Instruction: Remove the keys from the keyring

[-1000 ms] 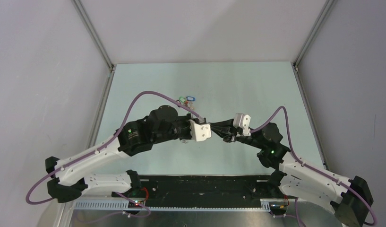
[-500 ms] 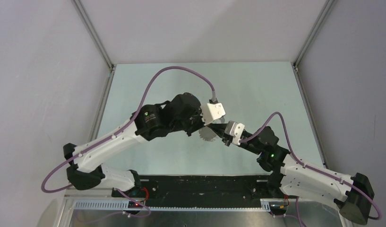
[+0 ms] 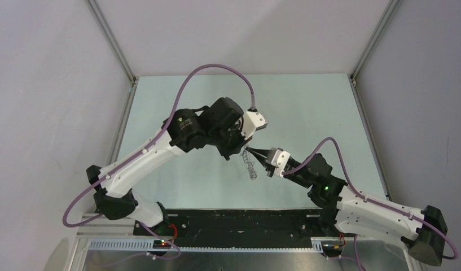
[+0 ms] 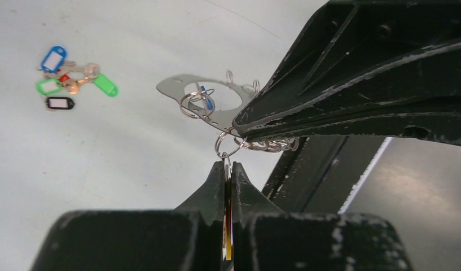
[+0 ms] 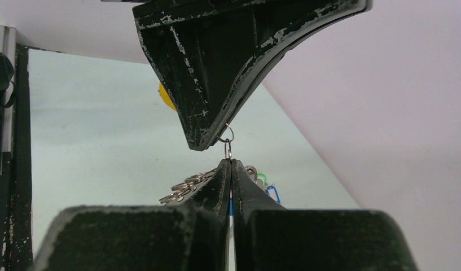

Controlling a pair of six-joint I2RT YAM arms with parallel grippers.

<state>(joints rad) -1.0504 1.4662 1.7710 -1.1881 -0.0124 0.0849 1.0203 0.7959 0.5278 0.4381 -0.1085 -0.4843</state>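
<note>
The two grippers meet tip to tip above the table (image 3: 307, 107). The right gripper (image 5: 228, 164) is clamped tight on the edge of the keyring (image 4: 171, 87) — the loop is held in the air between the arms, its rings (image 5: 185, 189) bunched beside the clamp. The left gripper (image 4: 228, 166) is pinched closed on a yellow-tagged key (image 5: 165, 96), with one small ring at its tips. Loose keys (image 4: 70, 79) lie clustered on the table — well apart from the loop.
</note>
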